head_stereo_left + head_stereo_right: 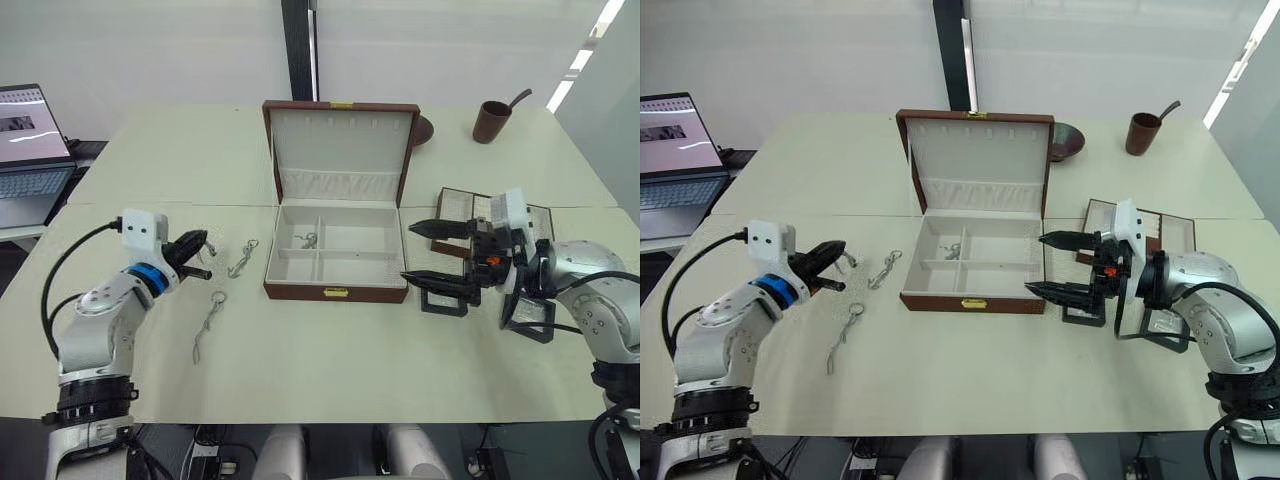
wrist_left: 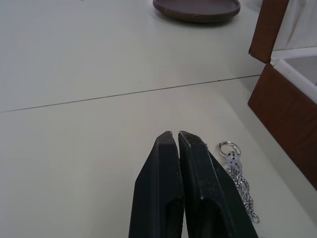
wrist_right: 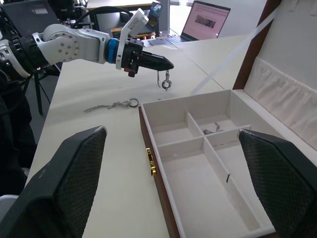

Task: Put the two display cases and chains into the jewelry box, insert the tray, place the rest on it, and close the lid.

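Observation:
The jewelry box (image 1: 335, 291) stands open mid-table with its lid (image 1: 341, 143) upright. One chain (image 1: 307, 240) lies in its back left compartment. Two more chains lie on the table left of the box, one (image 1: 243, 258) just beside my left gripper (image 1: 207, 258) and one (image 1: 208, 325) nearer the front. The left fingers (image 2: 171, 163) are shut on another chain. My right gripper (image 1: 407, 252) hangs wide open at the box's right end. One display case (image 1: 447, 303) lies under its lower finger, the other (image 1: 530, 318) by the right forearm. The tray (image 1: 462, 208) sits behind, partly hidden.
An open laptop (image 1: 25, 150) sits on a side table at the far left. A brown bowl (image 1: 423, 130) peeks out behind the lid, and a brown cup (image 1: 491, 122) with a handle sticking out stands at the back right. A seam (image 1: 170, 203) crosses the table.

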